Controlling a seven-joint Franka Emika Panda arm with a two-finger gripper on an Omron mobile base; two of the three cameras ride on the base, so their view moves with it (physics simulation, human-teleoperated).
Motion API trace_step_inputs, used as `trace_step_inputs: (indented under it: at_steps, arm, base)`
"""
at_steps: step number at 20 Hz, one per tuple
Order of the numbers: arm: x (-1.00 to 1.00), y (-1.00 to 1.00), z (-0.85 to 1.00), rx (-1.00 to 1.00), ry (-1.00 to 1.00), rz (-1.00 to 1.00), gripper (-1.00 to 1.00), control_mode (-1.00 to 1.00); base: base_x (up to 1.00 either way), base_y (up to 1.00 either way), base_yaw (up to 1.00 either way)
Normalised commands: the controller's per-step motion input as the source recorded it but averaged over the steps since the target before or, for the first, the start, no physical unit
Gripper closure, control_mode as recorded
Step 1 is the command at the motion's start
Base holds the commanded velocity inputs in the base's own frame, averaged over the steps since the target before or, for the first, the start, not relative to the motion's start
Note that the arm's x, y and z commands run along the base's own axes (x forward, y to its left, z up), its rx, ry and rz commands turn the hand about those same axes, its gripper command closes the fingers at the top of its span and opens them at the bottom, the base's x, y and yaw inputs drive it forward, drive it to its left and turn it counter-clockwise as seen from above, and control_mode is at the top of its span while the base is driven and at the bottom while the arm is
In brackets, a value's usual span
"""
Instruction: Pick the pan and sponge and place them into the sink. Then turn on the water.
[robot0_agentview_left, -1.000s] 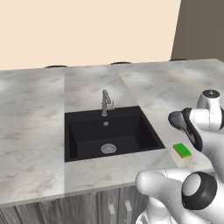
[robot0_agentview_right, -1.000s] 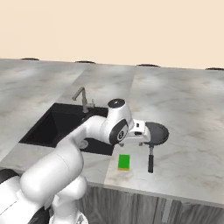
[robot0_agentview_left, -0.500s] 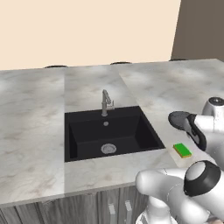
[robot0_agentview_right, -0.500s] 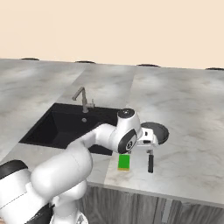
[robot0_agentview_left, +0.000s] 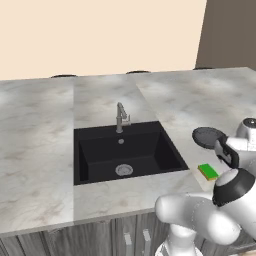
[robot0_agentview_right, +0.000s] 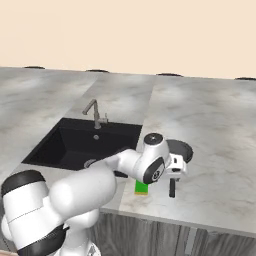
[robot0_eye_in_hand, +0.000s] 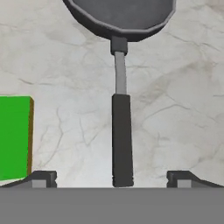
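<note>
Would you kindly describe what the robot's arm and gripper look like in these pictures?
The arm is glossy white, built of rounded, bulbous segments with black bands and dark round caps at the joints. The gripper ends in two small dark fingertips with grey pads. No cables are visible.

One pan (robot0_eye_in_hand: 120, 13), one sponge (robot0_eye_in_hand: 14, 137), one sink (robot0_agentview_left: 100, 150) and one faucet (robot0_agentview_left: 121, 117) on the counter (robot0_agentview_left: 35, 150)

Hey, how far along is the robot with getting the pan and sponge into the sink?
Nothing is finished: the sink holds neither item and no water runs from the faucet. In hand: the open end effector is lined up over the pan handle, not gripping. The sponge sits on the counter. Left: both moves, then the water.
</note>
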Motion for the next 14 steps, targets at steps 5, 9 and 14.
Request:
trace_step_inputs:
  at_steps: [5, 9, 14]
  arm:
    - [0.13, -0.17, -0.23, 0.0, 0.0, 0.0, -1.0, -1.0]
    - [0.22, -0.07, -0.21, 0.0, 0.0, 0.0, -1.0, -1.0]
    - [0.31, -0.05, -0.2, 0.0, 0.01, 0.0, -1.0, -1.0]
  base:
    - [0.0, 0.0, 0.0]
    - [0.0, 0.0, 0.0]
    - [0.0, 0.0, 0.0]
